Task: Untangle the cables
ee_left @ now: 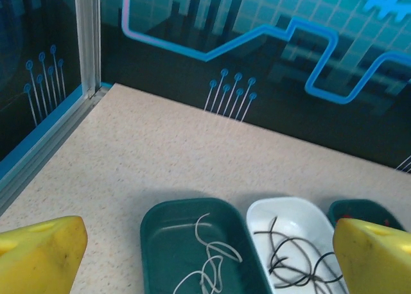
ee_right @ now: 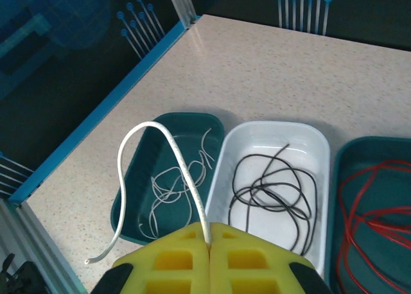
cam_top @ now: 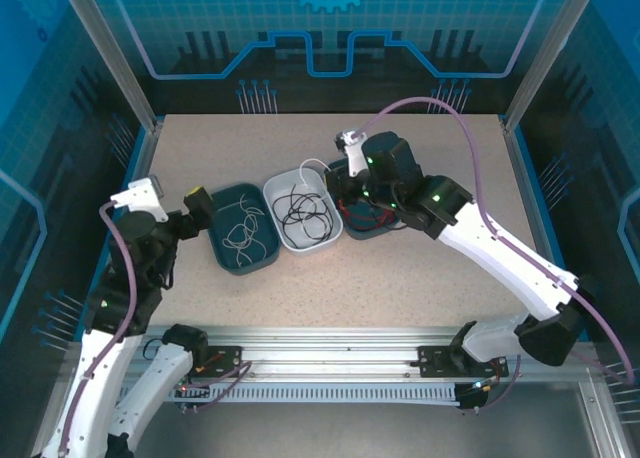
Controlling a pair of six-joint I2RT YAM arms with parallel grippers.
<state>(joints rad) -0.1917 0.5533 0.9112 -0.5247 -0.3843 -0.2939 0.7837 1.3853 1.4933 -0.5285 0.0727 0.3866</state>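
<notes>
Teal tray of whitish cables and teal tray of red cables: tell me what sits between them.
A white tray holding black cables sits between them, side by side with both; the right wrist and top external views show it.

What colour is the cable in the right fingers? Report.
White cable, clearest in the right wrist view.

Left arm point(cam_top: 105, 328), right arm point(cam_top: 500, 248): smooth white link shells; rounded black joint housings point(cam_top: 550, 333). Small green indicator lights point(cam_top: 437, 195) on housings. Thick lilac cable point(cam_top: 470, 128) along each arm, wrist to base. White angular block point(cam_top: 137, 192) atop each wrist. Left gripper point(cam_top: 203, 208): black body; fingers point(ee_left: 38, 252) yellow, matte, blunt wedges. Right gripper point(ee_right: 210, 246): yellow fingers point(ee_right: 173, 262) with rectangular recesses, black shoulders behind. Black base brackets point(cam_top: 445, 358).
</notes>
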